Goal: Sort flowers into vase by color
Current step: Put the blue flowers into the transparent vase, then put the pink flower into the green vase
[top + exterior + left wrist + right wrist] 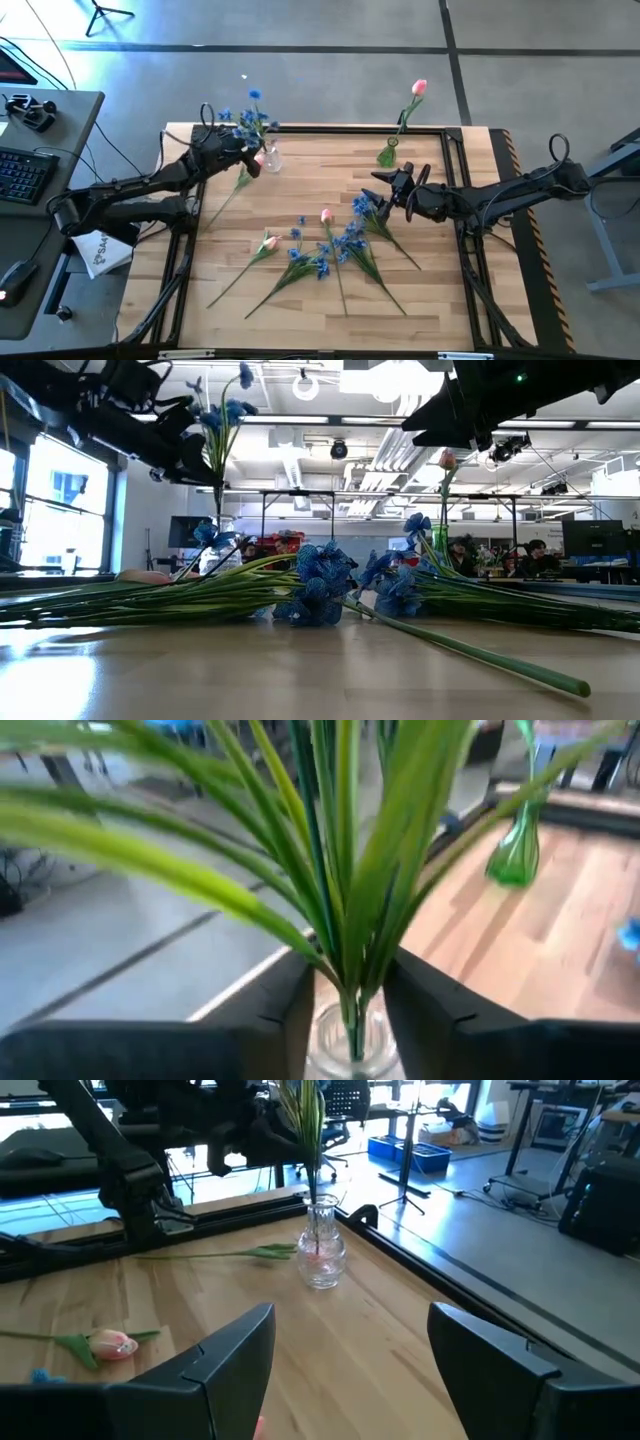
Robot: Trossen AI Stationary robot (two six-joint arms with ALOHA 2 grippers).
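A clear glass vase (270, 157) (322, 1255) stands at the table's far left with a blue flower (250, 120) (222, 415) in it, its stem end down in the vase. My left gripper (352, 1010) is open at the vase's mouth, a finger on either side of the stem (350, 990). A green vase (387, 152) (515, 855) at the far edge holds a pink tulip (418, 88). My right gripper (400, 185) (350, 1370) hangs open over the table's middle, holding nothing. Several blue flowers (345, 240) and pink tulips (268, 242) lie flat on the wood.
A loose green stem (232, 190) (225, 1253) lies on the table beside the clear vase. A black rail (330, 130) frames the tabletop. Bare wood shows at the near right (450, 300). A desk with a keyboard (25, 170) stands off the table's left.
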